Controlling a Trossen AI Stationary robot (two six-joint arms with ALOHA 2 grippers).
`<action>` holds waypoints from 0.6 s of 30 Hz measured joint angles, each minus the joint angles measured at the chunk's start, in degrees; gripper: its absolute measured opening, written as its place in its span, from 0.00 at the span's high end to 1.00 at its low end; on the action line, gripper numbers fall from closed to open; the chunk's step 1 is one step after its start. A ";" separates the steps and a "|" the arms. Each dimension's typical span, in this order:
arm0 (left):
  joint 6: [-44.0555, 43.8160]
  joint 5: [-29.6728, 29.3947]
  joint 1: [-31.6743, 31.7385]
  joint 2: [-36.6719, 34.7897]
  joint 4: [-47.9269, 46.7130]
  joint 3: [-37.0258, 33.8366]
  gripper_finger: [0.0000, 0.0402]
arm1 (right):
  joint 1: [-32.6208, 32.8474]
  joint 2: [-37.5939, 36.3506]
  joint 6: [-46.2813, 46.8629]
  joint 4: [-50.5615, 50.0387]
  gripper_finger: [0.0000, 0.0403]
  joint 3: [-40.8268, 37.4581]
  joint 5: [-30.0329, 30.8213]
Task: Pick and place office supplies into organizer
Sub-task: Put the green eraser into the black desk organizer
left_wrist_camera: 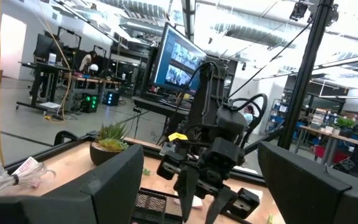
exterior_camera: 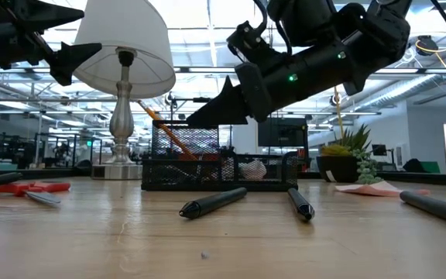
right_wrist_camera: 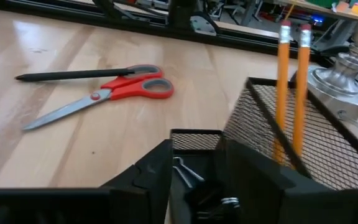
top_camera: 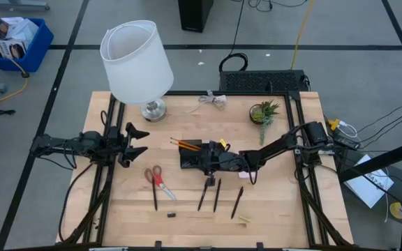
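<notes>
The right gripper covers most of the organizer from above — its compartments can't be read. In the right wrist view the organizer's clips are half hidden behind the jaws. A tiny dark bit lies on the desk at six o'clock — too small to identify.

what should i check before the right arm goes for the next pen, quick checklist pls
1. right gripper empty and clear above the organizer: ok, nothing held, jaws parted.
2. pencils seated in the mesh cup: ok, leaning but inside.
3. pens reachable on the table: ok, three lie loose in front of the organizer.
4. scissors out of the path: ok, off to the side with another pen.
5. left gripper out of the way: ok, open, parked beside the lamp.
6. free slot for a pen: cannot tell.
</notes>
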 joint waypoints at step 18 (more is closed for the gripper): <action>0.00 0.00 0.00 0.00 0.01 0.00 0.21 | 11.18 -7.48 0.99 -14.94 0.68 0.00 0.21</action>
